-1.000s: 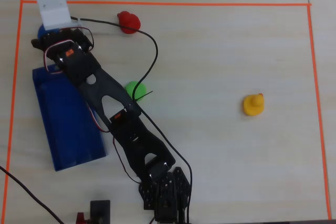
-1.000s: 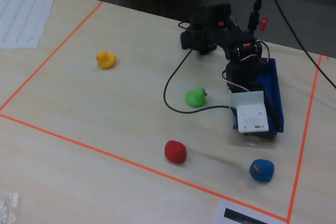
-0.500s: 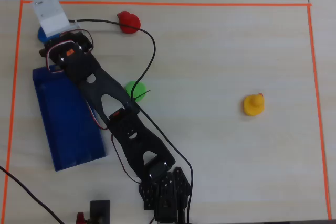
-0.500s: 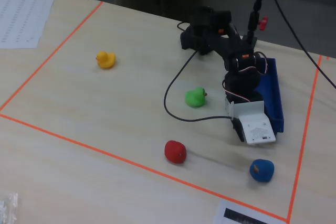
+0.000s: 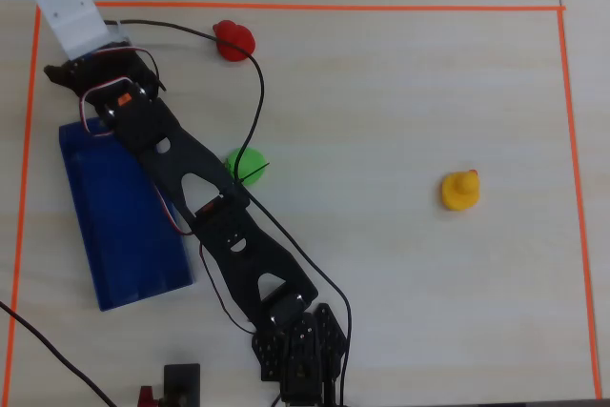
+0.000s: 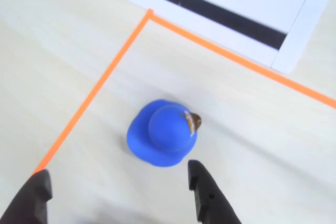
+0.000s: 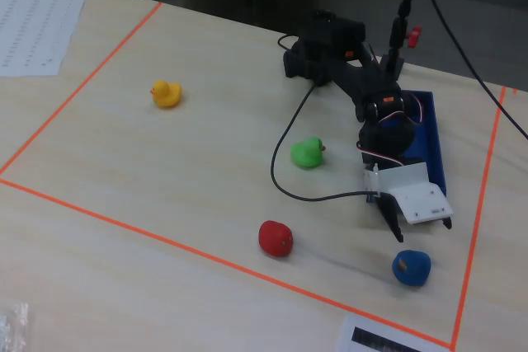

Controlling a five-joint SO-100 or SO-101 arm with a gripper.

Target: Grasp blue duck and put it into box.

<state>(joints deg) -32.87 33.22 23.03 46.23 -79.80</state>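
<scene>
Your gripper (image 6: 118, 192) hangs part open and empty, with the blue duck (image 6: 164, 134) on the table just ahead of its fingertips — between their lines, touching neither. The box (image 7: 431, 150) lies behind the gripper, beside the arm — the duck sits outside it, near the orange tape corner (image 6: 149, 13).

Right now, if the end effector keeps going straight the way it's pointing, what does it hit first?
Most likely the blue duck. In the wrist view it sits just ahead of the open end effector, roughly between the fingertips' lines, with bare table around it. Depth is uncertain.
</scene>
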